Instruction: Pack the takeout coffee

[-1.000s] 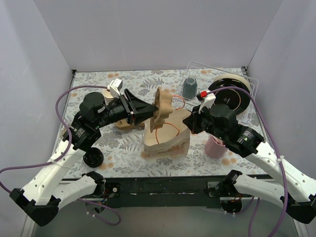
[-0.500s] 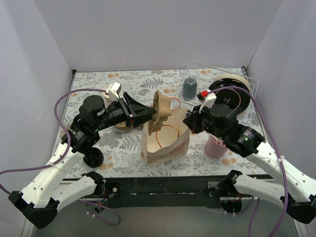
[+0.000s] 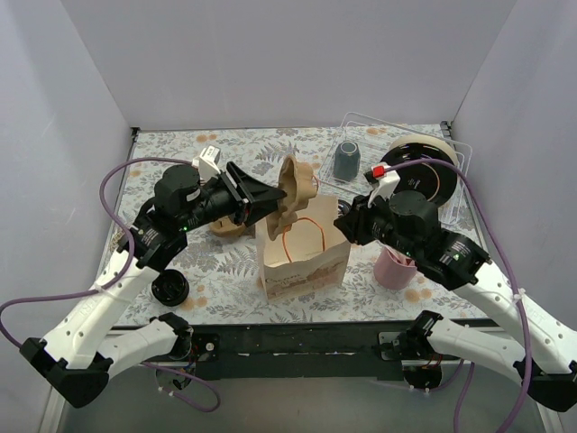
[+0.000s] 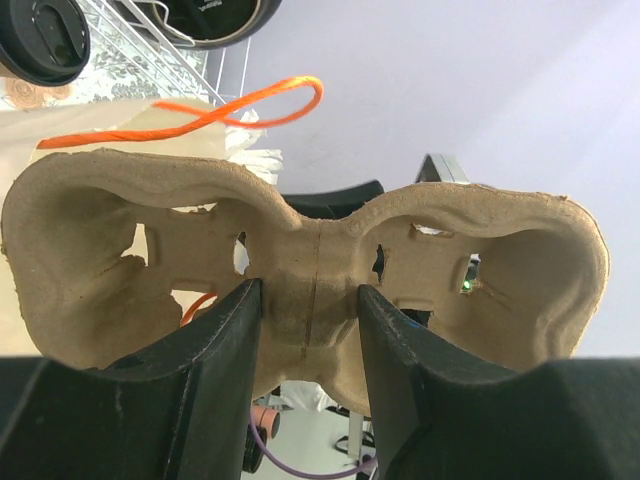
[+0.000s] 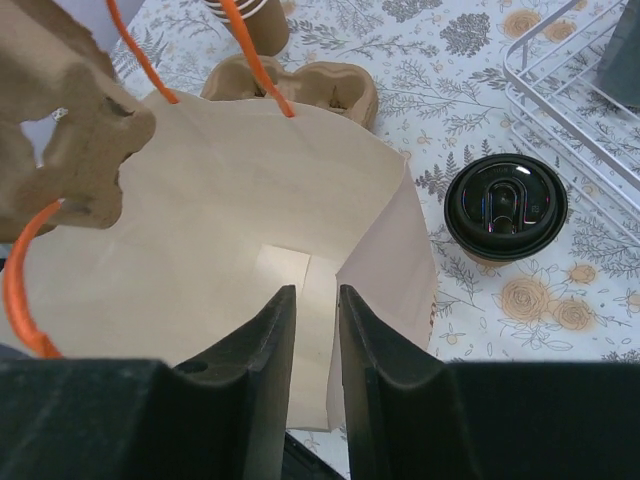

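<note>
Left pincer (image 4: 308, 335) clamped on the waist of a brown moulded-pulp cup carrier (image 4: 520, 250), held on edge over the tan paper bag with orange cord handles (image 3: 302, 257), mid-worktop; right pincer (image 5: 317, 310) narrow, empty beside the bag's rim; kraft-brown takeout coffee with round black lid (image 5: 505, 210) stands outside, just beside the bag, toward the far edge; step in hand, I judge: carrier into bag; next I must level it and clear the handles.

A robot lab booth: plain white walls (image 3: 288, 54) box in a floral-clothed table (image 3: 270, 149).
</note>
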Robot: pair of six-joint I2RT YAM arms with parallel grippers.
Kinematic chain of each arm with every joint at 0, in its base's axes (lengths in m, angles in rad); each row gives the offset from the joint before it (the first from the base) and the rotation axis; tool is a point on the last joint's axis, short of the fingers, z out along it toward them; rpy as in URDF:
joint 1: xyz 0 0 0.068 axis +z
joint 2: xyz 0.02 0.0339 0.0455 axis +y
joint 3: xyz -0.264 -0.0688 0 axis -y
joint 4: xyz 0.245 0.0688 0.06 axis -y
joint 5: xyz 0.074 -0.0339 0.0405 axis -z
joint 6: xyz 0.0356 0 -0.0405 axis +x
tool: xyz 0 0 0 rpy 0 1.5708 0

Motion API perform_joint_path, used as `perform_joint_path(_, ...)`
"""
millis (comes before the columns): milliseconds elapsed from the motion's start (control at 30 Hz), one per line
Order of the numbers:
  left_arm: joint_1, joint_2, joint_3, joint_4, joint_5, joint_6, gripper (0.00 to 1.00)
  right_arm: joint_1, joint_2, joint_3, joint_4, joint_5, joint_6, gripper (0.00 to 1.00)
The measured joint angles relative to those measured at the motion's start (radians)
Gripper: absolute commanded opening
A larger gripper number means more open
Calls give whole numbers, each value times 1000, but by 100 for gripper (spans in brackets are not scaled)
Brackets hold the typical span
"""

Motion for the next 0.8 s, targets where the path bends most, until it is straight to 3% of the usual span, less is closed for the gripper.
perform_joint_path(300,-1,56,87,-22,-24,29,23,0,-108,64,-2,-133,-159,58)
perform_joint_path(500,-1,64,103,-23,-24,42,22,0,-168,48,117,-359,-240,62)
perform_joint_path(800,-2,60,101,-29,-24,41,23,0,0,33,200,-525,-341,63)
